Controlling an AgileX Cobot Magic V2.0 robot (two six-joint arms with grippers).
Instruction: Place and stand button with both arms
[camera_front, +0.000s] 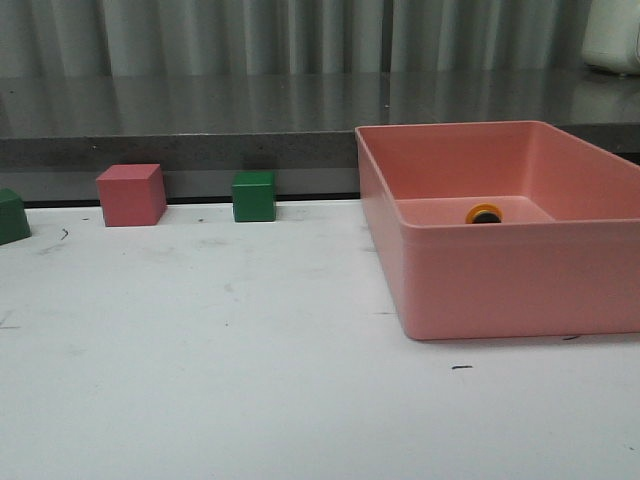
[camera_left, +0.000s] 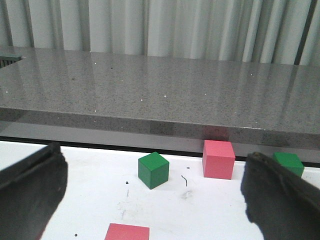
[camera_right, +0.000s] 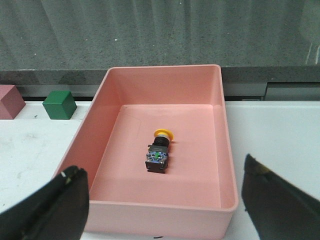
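Observation:
The button (camera_right: 159, 151) lies on its side on the floor of a pink box (camera_right: 210, 205), yellow cap toward the far wall, black base toward me. In the front view only its yellow cap (camera_front: 483, 213) shows over the box's near wall (camera_front: 520, 280). My right gripper (camera_right: 162, 200) is open and empty, hovering above and in front of the box's near rim. My left gripper (camera_left: 152, 192) is open and empty over the white table, facing a green cube (camera_left: 153, 169) and a pink cube (camera_left: 219, 159). Neither arm shows in the front view.
A pink cube (camera_front: 131, 194) and green cubes (camera_front: 254, 196) (camera_front: 12, 216) stand along the table's back edge, under a grey stone ledge (camera_front: 200, 125). Another pink block (camera_left: 127, 232) lies near my left gripper, and a further green cube (camera_left: 288, 162) sits behind its right finger.

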